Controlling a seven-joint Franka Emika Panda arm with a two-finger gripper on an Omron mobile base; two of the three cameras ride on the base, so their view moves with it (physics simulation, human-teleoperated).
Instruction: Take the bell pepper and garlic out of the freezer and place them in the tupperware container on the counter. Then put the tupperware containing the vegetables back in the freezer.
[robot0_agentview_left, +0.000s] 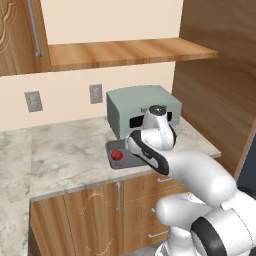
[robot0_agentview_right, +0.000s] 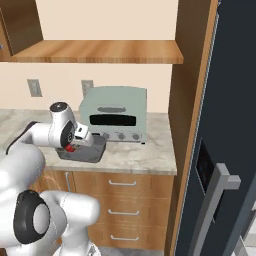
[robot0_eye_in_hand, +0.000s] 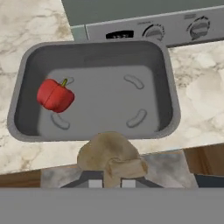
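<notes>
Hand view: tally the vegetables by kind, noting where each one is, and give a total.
Bell pepper: 1, lying in the tupperware container.
Garlic: 1, held in the gripper at the container's near edge, not yet inside.
Total: 2 vegetables.

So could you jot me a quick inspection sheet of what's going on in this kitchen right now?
Surface: marbled counter, nothing spilled.
Job's things: bell pepper lies in the tupperware container; garlic held above the tub's near edge; freezer door open at the right.
Clutter: toaster oven behind the tub.
Grippers: hand shut on the garlic.
Cables: nothing seen.
Surroundings: wall sockets, wooden shelf, drawers.
</notes>
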